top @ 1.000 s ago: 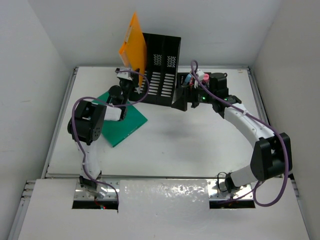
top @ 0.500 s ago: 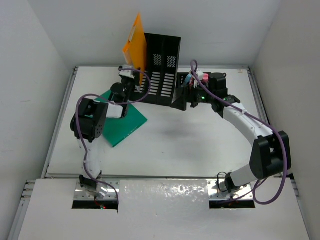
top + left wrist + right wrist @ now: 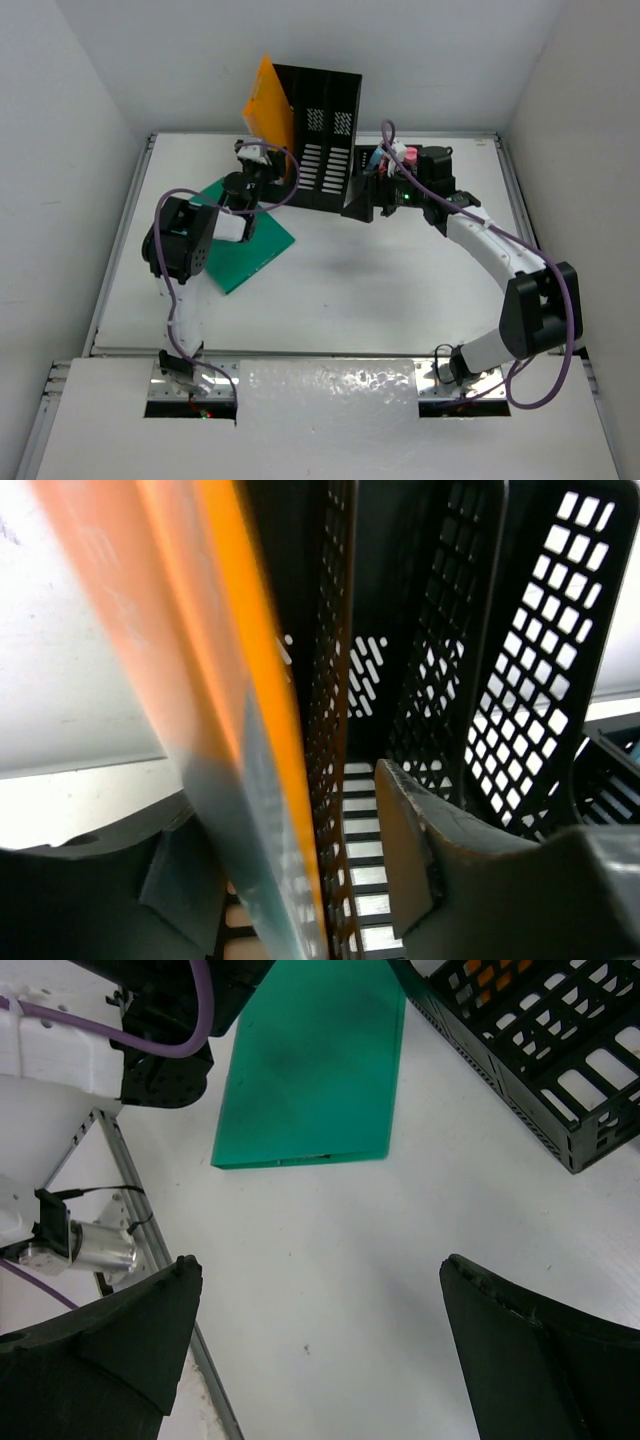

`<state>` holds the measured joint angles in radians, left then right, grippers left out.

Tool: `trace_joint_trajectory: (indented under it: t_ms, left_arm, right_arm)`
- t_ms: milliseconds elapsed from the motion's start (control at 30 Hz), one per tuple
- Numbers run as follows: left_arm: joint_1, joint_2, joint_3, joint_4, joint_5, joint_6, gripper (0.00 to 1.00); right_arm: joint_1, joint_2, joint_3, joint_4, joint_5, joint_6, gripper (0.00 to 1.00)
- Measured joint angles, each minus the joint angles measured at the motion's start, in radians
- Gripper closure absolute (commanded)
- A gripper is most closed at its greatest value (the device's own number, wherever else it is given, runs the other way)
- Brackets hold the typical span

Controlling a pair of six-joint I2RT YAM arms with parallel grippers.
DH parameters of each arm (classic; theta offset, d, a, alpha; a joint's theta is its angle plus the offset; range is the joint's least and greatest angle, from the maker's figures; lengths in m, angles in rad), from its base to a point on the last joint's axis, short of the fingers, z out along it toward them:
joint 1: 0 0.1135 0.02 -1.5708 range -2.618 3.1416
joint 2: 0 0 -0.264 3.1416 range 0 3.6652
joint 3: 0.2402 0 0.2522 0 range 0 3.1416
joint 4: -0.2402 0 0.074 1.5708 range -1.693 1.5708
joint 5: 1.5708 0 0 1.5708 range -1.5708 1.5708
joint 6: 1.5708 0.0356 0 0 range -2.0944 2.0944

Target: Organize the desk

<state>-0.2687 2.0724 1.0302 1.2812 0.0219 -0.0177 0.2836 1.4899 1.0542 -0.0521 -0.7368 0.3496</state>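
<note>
An orange folder [image 3: 268,100] stands tilted against the left side of the black slotted file holder [image 3: 320,130] at the back of the white desk [image 3: 380,290]. My left gripper [image 3: 255,155] is just below it, open. In the left wrist view the orange folder [image 3: 230,680] is blurred between the fingers, with a gap to the right finger [image 3: 400,830], and the file holder [image 3: 450,630] is behind it. My right gripper [image 3: 365,195] hovers open over the bare desk [image 3: 400,1210], holding nothing. A green folder [image 3: 245,245] lies flat near the left arm.
A small black mesh container with coloured items [image 3: 385,157] stands right of the file holder, close to my right wrist. The green folder [image 3: 310,1060] shows at the top of the right wrist view. Metal rails [image 3: 160,1250] edge the desk. White walls enclose three sides.
The left jaws have opened off the orange folder. The folder has dropped lower and leans against the file holder. The right arm has not moved.
</note>
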Motion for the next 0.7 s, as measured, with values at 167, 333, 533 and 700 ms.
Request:
trace_joint_trajectory:
  t_ms: [167,333,533,700]
  left_arm:
    - [0.0,-0.059,0.001,-0.047,-0.002,0.017,0.46]
    - [0.0,-0.195,0.012,-0.098,-0.003,0.06,0.44]
    - [0.0,-0.489,0.09,-0.383,-0.084,0.122,0.44]
    - [0.007,-0.71,0.22,-0.763,-0.306,0.028,0.44]
  right_arm:
    - [0.0,0.0,-0.002,0.008,-0.005,0.01,0.01]
    - [0.0,0.0,-0.006,0.029,-0.01,0.016,0.01]
    - [0.0,0.0,-0.032,0.048,-0.019,0.018,0.01]
    - [0.0,0.0,-0.049,0.08,-0.023,0.03,0.01]
